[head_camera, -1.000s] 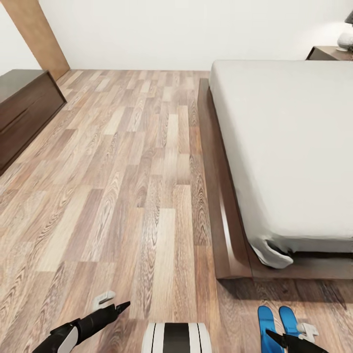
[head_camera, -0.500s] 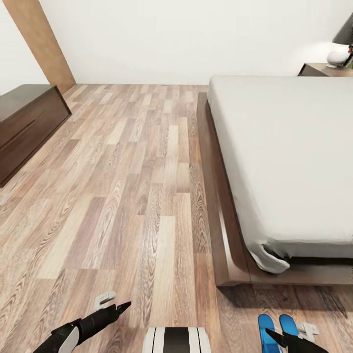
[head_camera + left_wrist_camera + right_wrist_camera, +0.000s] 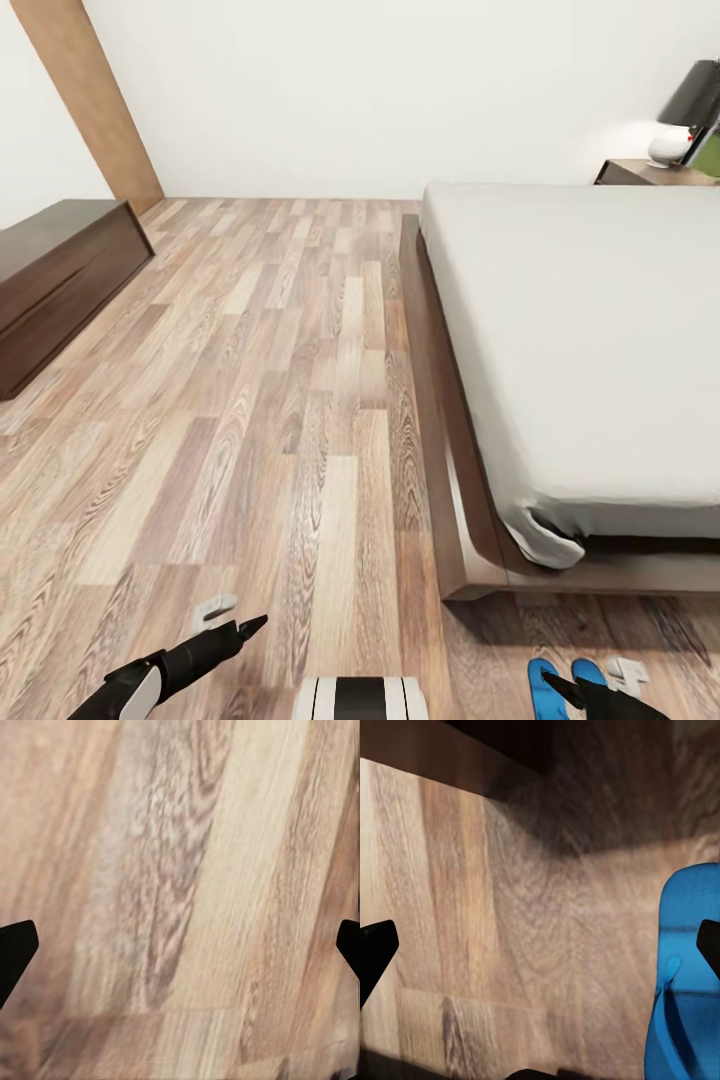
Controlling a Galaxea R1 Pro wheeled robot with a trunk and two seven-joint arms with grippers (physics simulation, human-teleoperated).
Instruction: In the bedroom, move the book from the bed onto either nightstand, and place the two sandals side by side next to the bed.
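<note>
The bed (image 3: 580, 330), a grey mattress on a dark wood frame, takes up the right of the head view; the book is out of view. A dark nightstand (image 3: 640, 172) stands at the bed's far corner. Two blue sandals (image 3: 543, 674) lie side by side on the floor off the bed's near corner, partly behind my right gripper (image 3: 590, 682), which hangs open over them. One sandal (image 3: 690, 967) also appears in the right wrist view beside the open right gripper (image 3: 540, 952). My left gripper (image 3: 235, 615) is open over bare floor, as the left wrist view confirms (image 3: 180, 949).
A long low dark cabinet (image 3: 50, 270) runs along the left wall, with a wooden panel (image 3: 95, 100) behind it. A lamp (image 3: 685, 110) sits on the nightstand. Wide wood floor (image 3: 270, 380) lies between cabinet and bed. My base (image 3: 360, 698) is at the bottom.
The whole head view has shifted: bed, cabinet and sandals sit lower in the picture, and more of the nightstand and lamp shows. Both grippers hold the same pose.
</note>
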